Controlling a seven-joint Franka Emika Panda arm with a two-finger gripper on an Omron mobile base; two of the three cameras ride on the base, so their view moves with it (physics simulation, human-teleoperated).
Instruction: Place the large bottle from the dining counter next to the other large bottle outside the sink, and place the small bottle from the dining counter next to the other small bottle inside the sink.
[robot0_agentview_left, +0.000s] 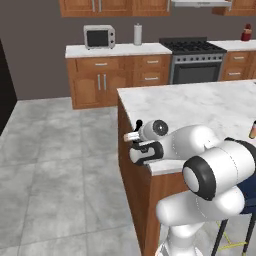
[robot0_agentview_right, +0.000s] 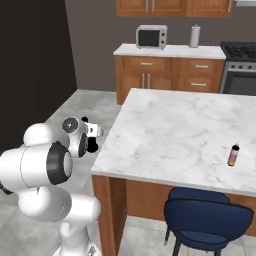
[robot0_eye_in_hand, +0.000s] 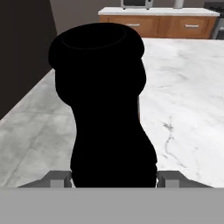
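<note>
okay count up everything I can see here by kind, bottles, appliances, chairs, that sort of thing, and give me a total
Bottles: 2, the black bottle held in the tool and the small orange bottle on the marble counter
Appliances: 2, microwave and stove
Paper towel rolls: 1
Chairs: 1, blue
Red jars: 1, by the stove
Total: 7

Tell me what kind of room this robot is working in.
A home kitchen, rendered. A microwave sits on a counter over wooden cabinets, a stove stands beside them, and a marble island with a blue chair fills the foreground.
</note>
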